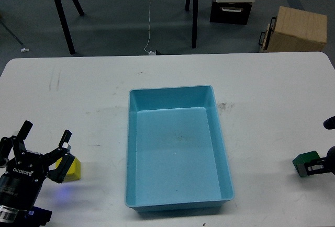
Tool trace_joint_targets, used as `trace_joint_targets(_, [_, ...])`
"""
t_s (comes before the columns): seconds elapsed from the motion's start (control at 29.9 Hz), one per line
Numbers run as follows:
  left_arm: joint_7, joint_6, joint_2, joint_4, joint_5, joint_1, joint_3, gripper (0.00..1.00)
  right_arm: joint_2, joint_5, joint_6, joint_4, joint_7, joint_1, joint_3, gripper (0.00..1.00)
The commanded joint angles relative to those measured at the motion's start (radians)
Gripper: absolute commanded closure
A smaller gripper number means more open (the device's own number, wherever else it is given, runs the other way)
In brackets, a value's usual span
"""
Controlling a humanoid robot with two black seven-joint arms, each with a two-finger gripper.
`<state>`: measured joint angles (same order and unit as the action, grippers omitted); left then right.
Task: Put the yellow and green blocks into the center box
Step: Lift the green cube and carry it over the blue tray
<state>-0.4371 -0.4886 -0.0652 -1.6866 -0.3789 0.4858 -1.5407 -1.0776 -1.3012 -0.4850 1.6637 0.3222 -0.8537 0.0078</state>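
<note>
Left gripper (46, 143) spread wide, one finger in front of the yellow block (71, 168) on the table (94, 96), left of the blue tray (178, 151). Right gripper (318, 167) pinches the green block (304, 162), right of the tray.

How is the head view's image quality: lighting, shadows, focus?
Head view: even, diffuse lighting; the blue tray casts only a faint shadow along its near edge; no glare on the white table; focus is sharp throughout; the right gripper is cut off by the frame edge beside the green block.
</note>
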Motion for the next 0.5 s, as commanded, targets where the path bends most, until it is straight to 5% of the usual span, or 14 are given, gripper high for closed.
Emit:
trace_joint_targets(0.0, [0.000, 0.000, 0.001, 0.002, 0.000, 0.000, -0.001, 0.00, -0.005, 0.014, 0.008, 0.033, 0.000, -0.027, 0.053, 1.00])
trace_joint_targets(0.17, [0.000, 0.000, 0.002, 0.004, 0.001, 0.000, 0.002, 0.00, 0.034, 0.181, 0.009, 0.053, 0.002, -0.210, 0.098, 1.00])
trace_joint_targets(0.47, [0.000, 0.000, 0.027, 0.004, 0.041, -0.001, 0.001, 0.00, 0.463, 0.485, 0.020, -0.087, 0.014, -0.732, -0.238, 1.00])
